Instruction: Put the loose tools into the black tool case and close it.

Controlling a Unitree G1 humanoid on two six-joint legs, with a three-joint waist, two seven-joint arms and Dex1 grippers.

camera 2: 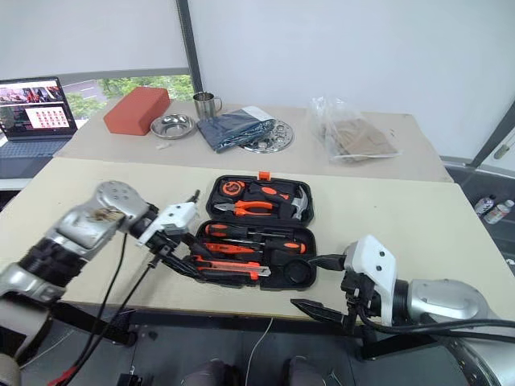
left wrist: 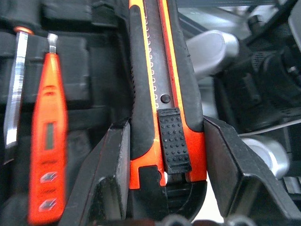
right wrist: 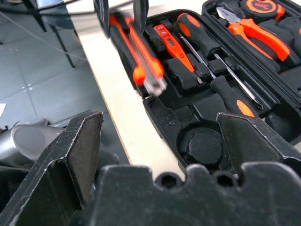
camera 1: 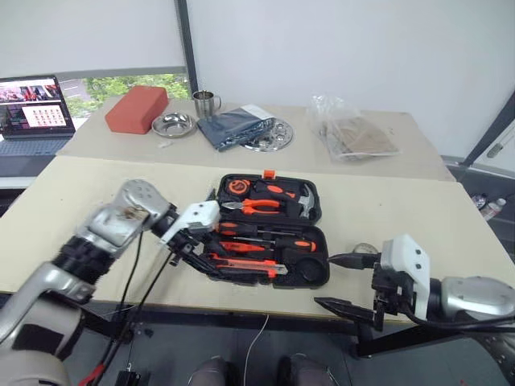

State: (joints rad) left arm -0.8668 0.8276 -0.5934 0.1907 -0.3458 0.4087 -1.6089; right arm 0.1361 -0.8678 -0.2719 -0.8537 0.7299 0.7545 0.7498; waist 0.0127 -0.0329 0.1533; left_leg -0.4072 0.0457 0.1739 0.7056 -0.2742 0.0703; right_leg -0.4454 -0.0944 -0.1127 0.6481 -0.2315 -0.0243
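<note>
The black tool case (camera 1: 269, 229) lies open near the front edge of a pale table (camera 1: 72, 209), its lid half away from the robot holding orange-handled pliers (camera 1: 257, 206), a hammer (camera 1: 302, 201) and a tape measure (camera 1: 236, 186). The left gripper (camera 1: 193, 249) clamps the orange-and-black utility knife (left wrist: 162, 94) by its rear end, one finger (left wrist: 106, 179) on each side of the handle, and holds it along the front edge of the case's near half. Beside the knife in the tray sit the slim orange tester screwdriver (left wrist: 47, 141) and two black-and-orange-handled screwdrivers (right wrist: 202, 40). A round recess at the tray's right corner stands empty. The right gripper (camera 1: 352, 281) hovers off the table's front edge, right of the case, jaws spread wide and holding nothing. A small grey tape roll (camera 1: 364, 249) rests on the table just beyond it.
</note>
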